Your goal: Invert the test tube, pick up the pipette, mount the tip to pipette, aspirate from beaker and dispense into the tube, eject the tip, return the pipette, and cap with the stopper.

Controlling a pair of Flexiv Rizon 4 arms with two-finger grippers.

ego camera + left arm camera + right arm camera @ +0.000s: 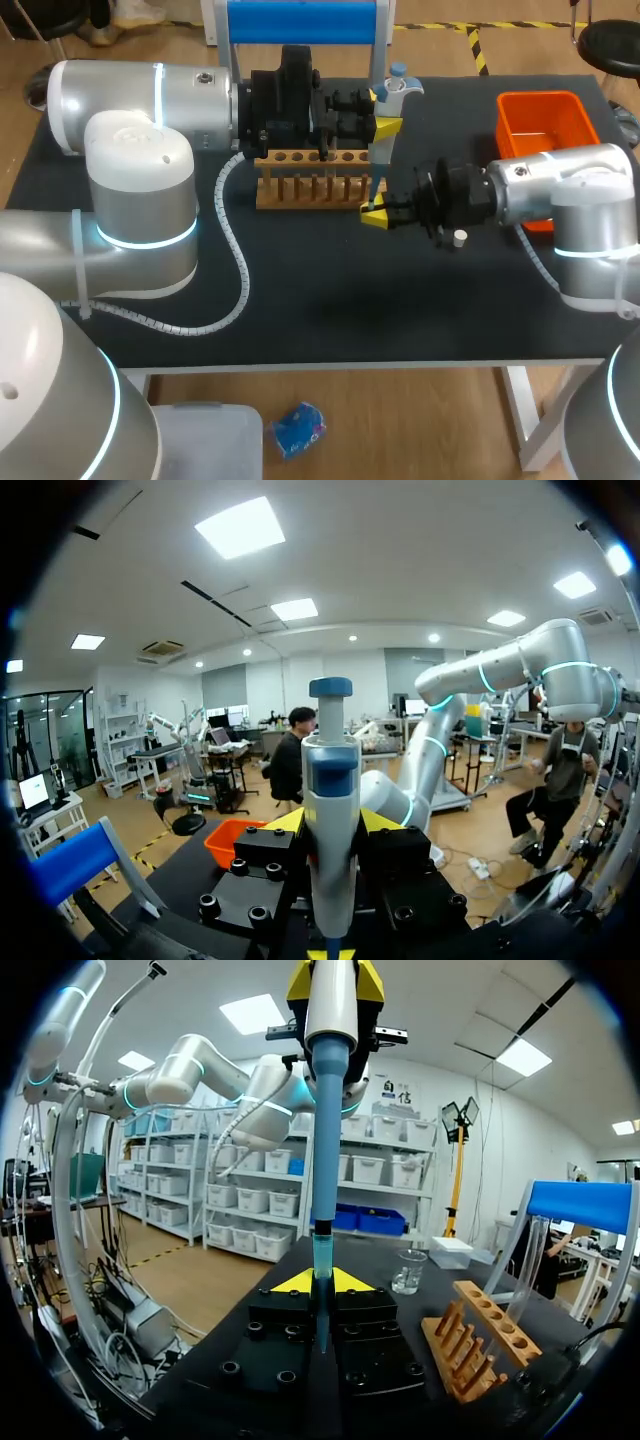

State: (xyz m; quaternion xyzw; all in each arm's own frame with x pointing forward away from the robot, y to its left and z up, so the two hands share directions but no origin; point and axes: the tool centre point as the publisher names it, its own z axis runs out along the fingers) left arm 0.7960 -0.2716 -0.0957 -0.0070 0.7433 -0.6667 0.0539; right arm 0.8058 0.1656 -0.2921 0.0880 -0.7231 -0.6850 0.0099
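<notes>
Left tool [383, 112], in the head view, is clamped on the body of the pipette [397, 85] and holds it upright above the tabletop [330, 300], just beside the end of the wooden rack [310, 185], with the shaft pointing straight down. The right tool [376, 214] lies level on the other side and meets the pipette's lower end. This reads to me as one arm steadying the instrument while the other works at its nose. An orange bin [540, 120] sits well apart behind the right arm, probably placed to take the spent tip later. In the left wrist view the pipette stands between the yellow fingers, both pressed against its grey body below the blue plunger, a grip low enough to leave the plunger free. In the right wrist view the shaft hangs from the left tool overhead, and the pale tip [321, 1255] at its end sits where the right tool's yellow fingers are closed on it from both sides. I judge this hold is meant to seat the tip on the shaft, though whether it is pushed fully home cannot be told. Ahead of that tool the beaker [408, 1272] stands on the tabletop, and the test tube [528, 1270] leans in the rack beside it, both near at hand for drawing up and filling.
</notes>
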